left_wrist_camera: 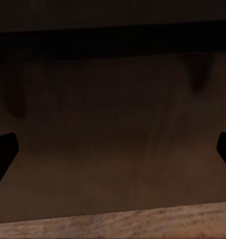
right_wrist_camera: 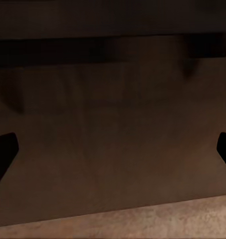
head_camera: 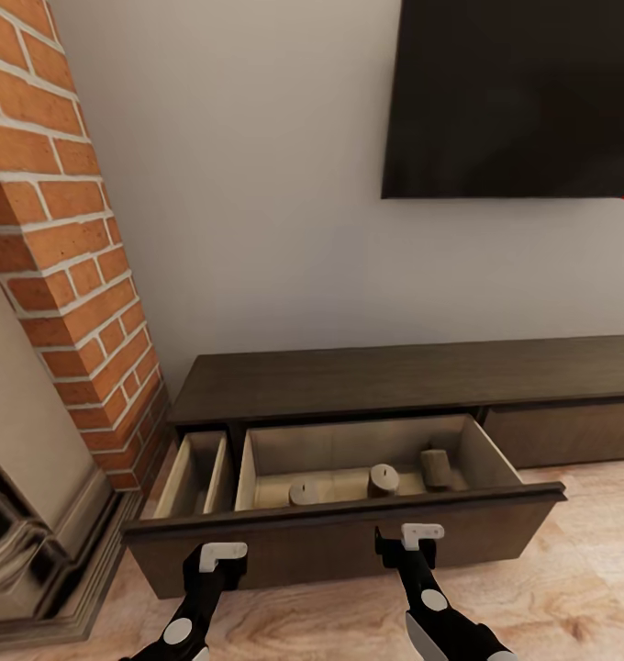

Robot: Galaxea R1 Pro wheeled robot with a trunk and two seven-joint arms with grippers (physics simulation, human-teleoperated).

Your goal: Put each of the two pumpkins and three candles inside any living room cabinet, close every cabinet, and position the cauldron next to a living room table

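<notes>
From the head view, the long dark cabinet (head_camera: 413, 376) stands against the pale wall beneath a wall-hung black TV (head_camera: 518, 96), with a red brick chimney (head_camera: 60, 239) to its left and light wood plank floor (head_camera: 587, 569) in front. Its leftmost drawer front (head_camera: 330, 537) is pulled out, baring two pale compartments: a narrow one at the left and a wide one holding three candles. One candle (head_camera: 304, 493) stands near the front wall, a second candle (head_camera: 384, 479) stands just to its right, and a third candle (head_camera: 435, 466) lies tipped on its side toward the right wall, apart from the other two. The left gripper (head_camera: 222, 554) and the right gripper (head_camera: 422, 532) both sit right up against the outer face of the drawer front, well apart from each other. The wrist views add what the head view cannot: in each, dark fingertips (left_wrist_camera: 3, 152) (right_wrist_camera: 3, 149) sit at opposite edges of the picture with the brown wood face spanning the gap between them, so both sets of jaws are spread wide and gripping nothing (a strip of plank floor shows along the near edge in both).
</notes>
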